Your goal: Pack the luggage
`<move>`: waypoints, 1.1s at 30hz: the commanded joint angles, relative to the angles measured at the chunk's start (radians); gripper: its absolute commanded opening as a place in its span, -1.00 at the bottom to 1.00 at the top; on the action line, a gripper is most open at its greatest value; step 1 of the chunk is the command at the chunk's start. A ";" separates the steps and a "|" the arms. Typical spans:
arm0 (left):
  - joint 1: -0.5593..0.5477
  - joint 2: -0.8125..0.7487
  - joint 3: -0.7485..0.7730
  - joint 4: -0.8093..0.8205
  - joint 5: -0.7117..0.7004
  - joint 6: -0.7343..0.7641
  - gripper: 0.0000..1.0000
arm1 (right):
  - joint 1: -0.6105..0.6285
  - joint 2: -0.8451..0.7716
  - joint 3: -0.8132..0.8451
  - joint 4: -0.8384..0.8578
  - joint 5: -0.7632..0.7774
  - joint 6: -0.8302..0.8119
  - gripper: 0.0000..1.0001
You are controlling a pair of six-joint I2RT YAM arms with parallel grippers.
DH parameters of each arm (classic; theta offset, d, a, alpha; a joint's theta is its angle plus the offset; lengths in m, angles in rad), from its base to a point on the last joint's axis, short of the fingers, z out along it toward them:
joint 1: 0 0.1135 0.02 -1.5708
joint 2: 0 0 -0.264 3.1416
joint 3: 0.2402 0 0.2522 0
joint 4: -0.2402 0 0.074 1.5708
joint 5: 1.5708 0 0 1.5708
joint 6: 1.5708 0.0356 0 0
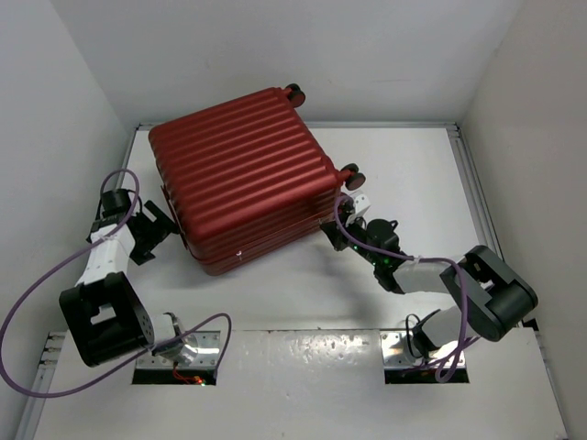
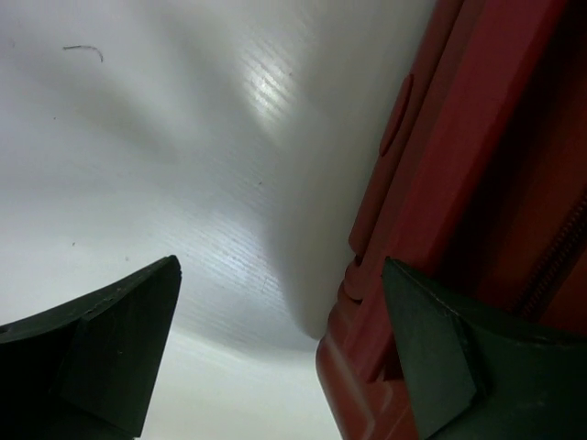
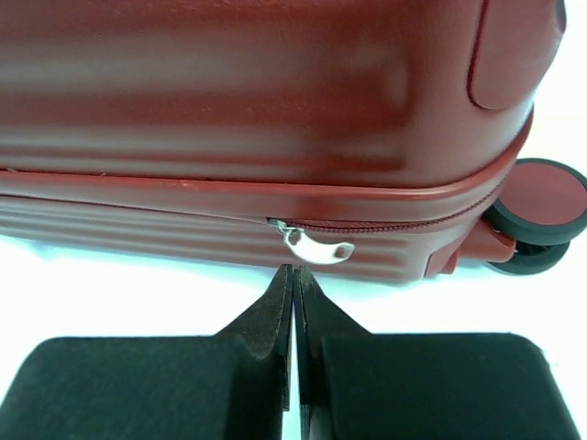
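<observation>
1. The luggage (image 1: 243, 174), a red ribbed hard-shell suitcase, lies flat with its lid down on the white table (image 1: 413, 174), toward 11 o'clock of the middle. Its black wheels (image 1: 351, 175) face 2 o'clock, and a silver zipper pull (image 3: 316, 246) hangs at the seam.
2. The left gripper (image 1: 160, 227) stands at the case's 8 o'clock side, jaws spread wide and grasping nothing.
3. The right gripper (image 3: 293, 275) sits at the case's 4 o'clock corner. Its fingers are pressed together and empty, the tips just short of the pull.
4. White walls (image 1: 73, 92) enclose the table.
</observation>
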 commanded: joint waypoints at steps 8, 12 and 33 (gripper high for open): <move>-0.020 0.021 -0.029 0.126 0.132 -0.070 0.94 | -0.021 -0.010 -0.009 0.104 -0.056 -0.023 -0.31; -0.040 0.010 -0.020 0.126 0.109 -0.081 0.96 | -0.021 -0.001 -0.008 0.097 -0.056 -0.018 -0.20; -0.038 -0.031 0.106 0.126 0.268 -0.044 0.86 | -0.008 -0.014 -0.006 0.066 -0.068 -0.027 -0.02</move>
